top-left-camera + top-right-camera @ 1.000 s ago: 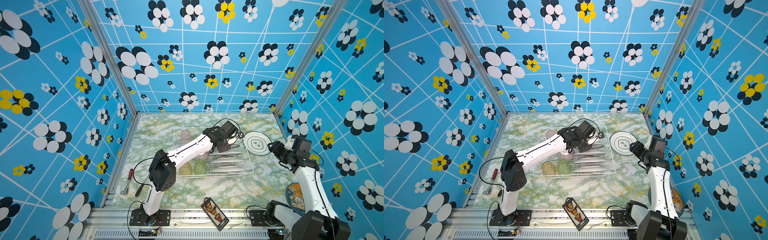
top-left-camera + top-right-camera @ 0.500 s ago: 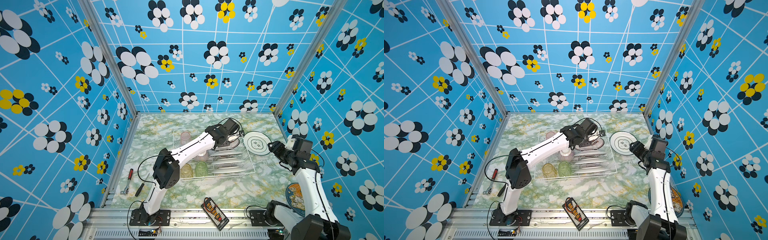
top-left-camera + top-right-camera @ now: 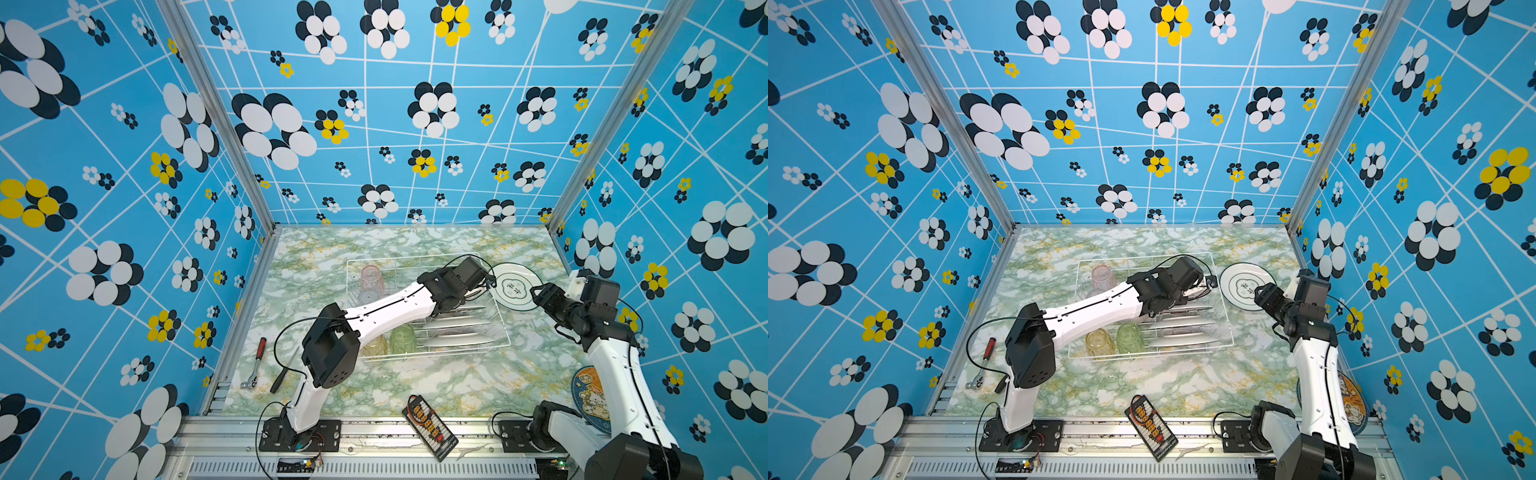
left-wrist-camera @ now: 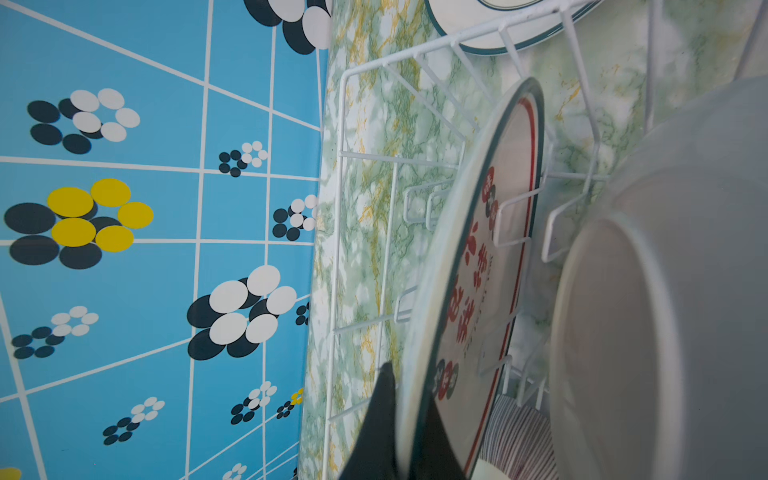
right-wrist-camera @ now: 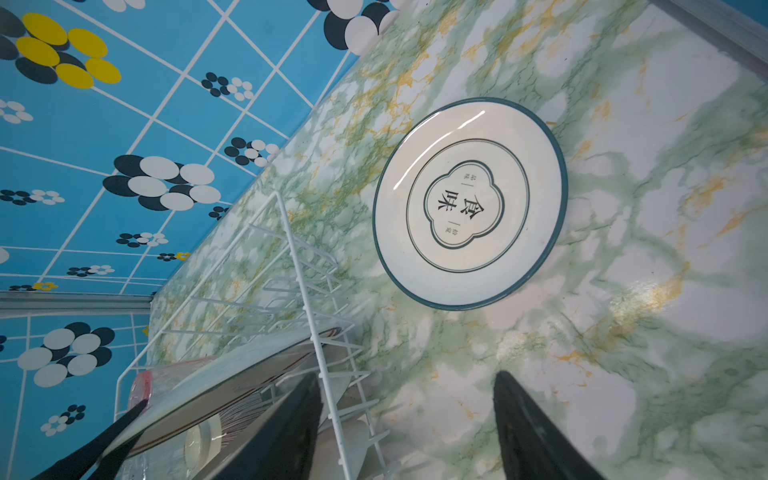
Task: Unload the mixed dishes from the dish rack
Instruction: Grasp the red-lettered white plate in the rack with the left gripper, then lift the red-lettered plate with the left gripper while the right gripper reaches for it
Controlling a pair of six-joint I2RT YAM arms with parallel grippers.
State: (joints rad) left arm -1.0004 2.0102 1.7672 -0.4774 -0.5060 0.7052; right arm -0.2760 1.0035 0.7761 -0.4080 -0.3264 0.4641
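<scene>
Left hand [image 4: 405, 424] pinching the rim of the red-lettered plate [image 4: 478, 270], which stands on edge inside the dish rack [image 4: 337, 232]; not lifted clear yet, by my reading. Red characters too oblique to read. Striped bowl [image 4: 519, 436] just beside it. Racked plates [image 3: 461, 332] and the green tumbler [image 3: 402, 338], yellow tumbler [image 3: 376, 345] and pink tumbler [image 3: 371, 276] remain to unload. Right hand [image 5: 411, 432] spread, empty. Beyond the rack, one unloaded plate [image 5: 467, 203] lies flat on the worktop [image 5: 665, 124], marked 食味.
</scene>
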